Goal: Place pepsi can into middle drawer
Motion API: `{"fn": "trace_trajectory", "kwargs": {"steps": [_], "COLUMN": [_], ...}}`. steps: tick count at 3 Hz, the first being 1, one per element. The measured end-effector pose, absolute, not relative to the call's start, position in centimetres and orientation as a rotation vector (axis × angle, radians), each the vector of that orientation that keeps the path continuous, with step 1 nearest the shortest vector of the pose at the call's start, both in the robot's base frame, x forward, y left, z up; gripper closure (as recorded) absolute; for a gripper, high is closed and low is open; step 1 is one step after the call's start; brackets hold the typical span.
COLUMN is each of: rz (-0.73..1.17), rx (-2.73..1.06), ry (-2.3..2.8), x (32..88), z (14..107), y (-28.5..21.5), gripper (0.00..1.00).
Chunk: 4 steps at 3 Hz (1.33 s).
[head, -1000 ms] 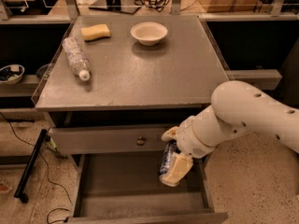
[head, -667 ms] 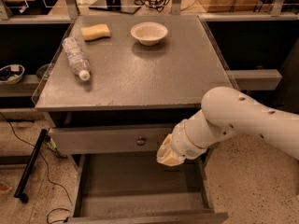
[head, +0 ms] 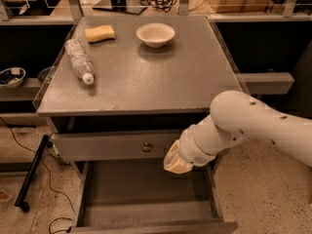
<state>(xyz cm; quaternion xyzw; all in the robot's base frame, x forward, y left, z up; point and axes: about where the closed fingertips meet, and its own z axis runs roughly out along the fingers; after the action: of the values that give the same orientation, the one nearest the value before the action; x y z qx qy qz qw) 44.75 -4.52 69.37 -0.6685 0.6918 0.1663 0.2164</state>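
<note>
Change: one second ago the gripper (head: pixel 176 163) hung over the open middle drawer (head: pixel 139 195) with the pepsi can showing beneath it. It now sits above the drawer's right rear, in front of the knobbed drawer front (head: pixel 112 145). Pepsi can: not visible now. The drawer's exposed floor looks bare, so placement is unconfirmed and the can may be hidden by the wrist. Gripper state: cannot tell how far open, with nothing seen in it. On the desk (head: pixel 161 82) above the drawer: water bottle (head: pixel 78 61), sponge (head: pixel 100 33), bowl (head: pixel 155 34).
</note>
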Motion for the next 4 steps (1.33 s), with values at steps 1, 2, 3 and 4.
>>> {"fn": "trace_trajectory", "kwargs": {"steps": [1, 2, 3, 4], "rz": [0.461, 0.461, 0.461, 0.461], "rx": [-1.853, -1.853, -1.853, -1.853], "ry": [1.917, 1.917, 1.917, 1.917], "x": [44.75, 44.75, 44.75, 44.75], "z": [69.37, 69.37, 69.37, 69.37], "y": [-4.52, -4.52, -4.52, -4.52], "gripper": [0.52, 0.28, 0.05, 0.00]}}
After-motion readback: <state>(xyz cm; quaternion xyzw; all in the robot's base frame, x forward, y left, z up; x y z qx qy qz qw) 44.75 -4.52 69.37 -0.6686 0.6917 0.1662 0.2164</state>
